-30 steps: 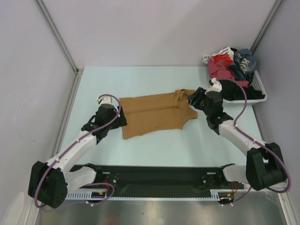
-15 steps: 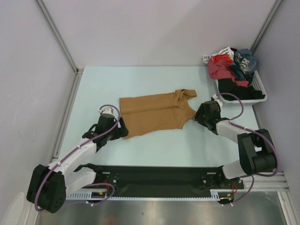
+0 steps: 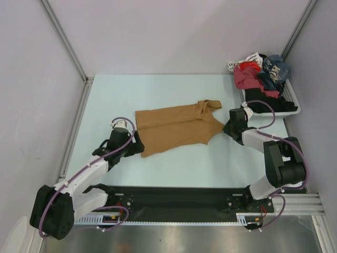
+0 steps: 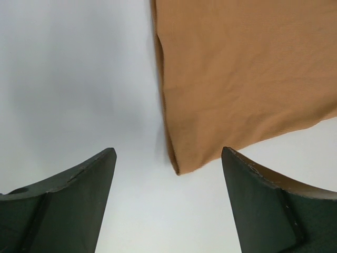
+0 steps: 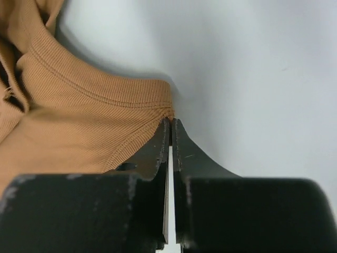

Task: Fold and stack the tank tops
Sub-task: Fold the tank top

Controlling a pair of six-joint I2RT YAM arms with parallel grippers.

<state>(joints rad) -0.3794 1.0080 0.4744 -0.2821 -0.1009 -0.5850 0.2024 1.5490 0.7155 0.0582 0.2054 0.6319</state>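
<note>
You are near the start of this job. The tan tank top (image 3: 174, 129) lies flat in the middle of the table (image 3: 184, 168), with its neck to the right and its bottom hem to the left. A long line runs across it, so it may be folded over once, but that is hard to tell. Your right pincer (image 5: 171, 122) is pressed together on the right tip of the top, by the neck. It looks like it is pinching just a tiny bit of the cloth edge, so the hold may be weak. Your left pincer (image 4: 168, 154) is spread wide, low over the near left corner of the hem. The corner sits between its two fingers, and it has no hold on the cloth. At the far right there is a basket (image 3: 293, 111) with a pile of clothes (image 3: 258, 79) in red, black and blue. The blue tank top may be in there, but you cannot pick it out. There is no stack yet, so most of the folding and all of the stacking are left.
</note>
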